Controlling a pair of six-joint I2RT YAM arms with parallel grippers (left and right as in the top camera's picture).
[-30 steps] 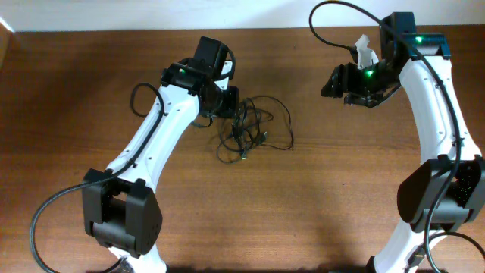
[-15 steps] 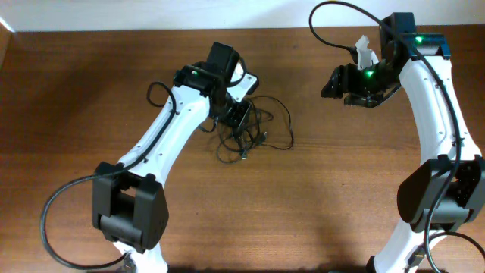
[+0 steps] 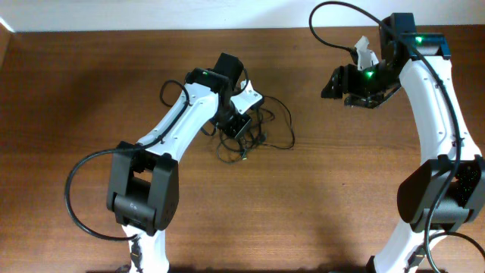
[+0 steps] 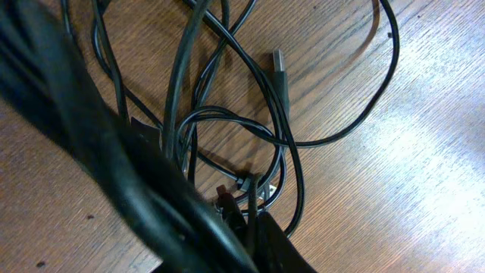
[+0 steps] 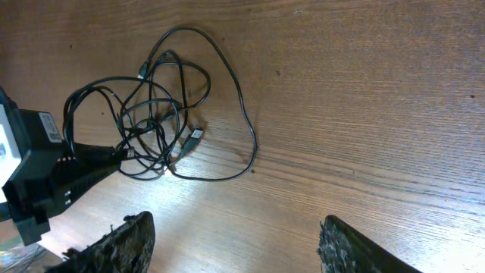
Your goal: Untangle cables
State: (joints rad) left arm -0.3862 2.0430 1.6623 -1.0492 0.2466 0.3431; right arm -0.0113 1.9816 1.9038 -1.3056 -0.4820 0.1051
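The thin black cables lie in one loose tangle about midway across the brown wooden tabletop. They are well clear of its rear edge, with bare wood open in front and towards the right arm. The left gripper is down among the strands, but I cannot tell whether its jaws pinch one. A white label on it is too small to read. The right gripper hangs well apart, jaws spread wide.

- White moulded-shell left arm and right arm, with black boxy joint housings.
- Small green LEDs lit near both wrists.
- Thick black harness cables loop out at overhead 8 and 1 o'clock.
- right gripper fingers: dark, rough-textured.
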